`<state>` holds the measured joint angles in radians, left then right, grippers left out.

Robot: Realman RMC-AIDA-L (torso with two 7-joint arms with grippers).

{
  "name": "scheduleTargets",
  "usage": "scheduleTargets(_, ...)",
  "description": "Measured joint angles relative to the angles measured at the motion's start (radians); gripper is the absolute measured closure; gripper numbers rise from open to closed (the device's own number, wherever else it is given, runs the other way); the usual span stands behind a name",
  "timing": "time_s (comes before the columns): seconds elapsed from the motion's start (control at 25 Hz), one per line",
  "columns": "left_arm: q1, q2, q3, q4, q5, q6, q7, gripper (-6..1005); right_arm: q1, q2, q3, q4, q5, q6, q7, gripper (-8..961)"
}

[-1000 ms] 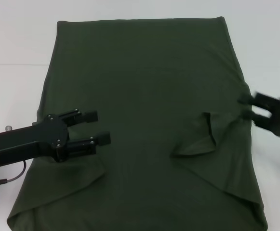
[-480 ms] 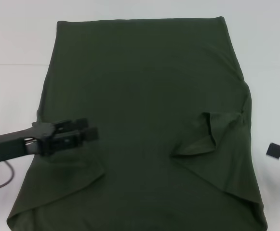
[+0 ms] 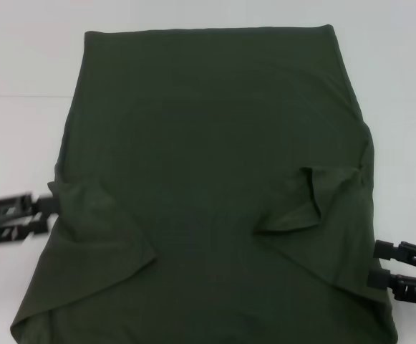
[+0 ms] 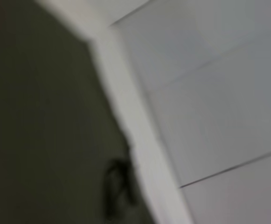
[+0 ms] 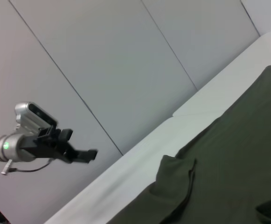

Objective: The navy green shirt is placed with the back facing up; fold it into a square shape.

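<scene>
1. The large dark olive-green knit short-sleeved shirt (image 3: 215, 186) is spread flat on the white table (image 3: 21, 72), both sleeves already folded inward.
2. It is judged soft, light and limp; a hold is best taken at the near shoulder corners.
3. The black left gripper (image 3: 11, 215) is seen spread at the left edge, the black right gripper (image 3: 401, 269) spread at the near right; nothing is pinched.

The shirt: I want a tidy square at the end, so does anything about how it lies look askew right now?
Yes. On the navy green shirt, the two folded-in sleeves do not match: the robot's-left flap lies flat, while the right sleeve is bunched and puckered. The left gripper and right gripper sit at the shirt's edges.
</scene>
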<state>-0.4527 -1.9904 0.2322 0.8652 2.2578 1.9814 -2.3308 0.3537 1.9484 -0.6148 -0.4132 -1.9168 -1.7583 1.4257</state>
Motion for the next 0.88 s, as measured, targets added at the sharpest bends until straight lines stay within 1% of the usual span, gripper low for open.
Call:
scheduleTargets(0.08, 0.002, 0.01, -0.013, 0.04, 0.091, 0.012, -0.082, 158, 0.007, -0.002, 0.001, -0.002, -0.002, 0.007, -0.004, 23)
scheduleTargets(0.16, 0.003, 0.013, -0.016, 0.071, 0.165, 0.022, -0.149, 158, 0.012, -0.005, -0.002, -0.009, -0.003, 0.009, -0.012, 24)
scheduleTargets(0.32, -0.003, 0.009, 0.032, 0.112, 0.326, 0.037, -0.233, 157, 0.014, -0.003, -0.003, -0.033, -0.003, 0.011, -0.021, 26)
scheduleTargets(0.44, -0.019, 0.006, 0.068, 0.096, 0.415, 0.001, -0.257, 157, 0.019, 0.0, -0.005, -0.04, -0.015, 0.011, -0.023, 26)
scheduleTargets(0.56, -0.024, 0.003, 0.104, 0.077, 0.448, -0.03, -0.262, 157, 0.025, 0.001, -0.005, -0.042, -0.035, 0.012, -0.023, 27)
scheduleTargets(0.88, -0.028, -0.004, 0.138, 0.055, 0.478, -0.127, -0.264, 158, 0.029, 0.006, -0.005, -0.049, -0.04, 0.02, -0.024, 28)
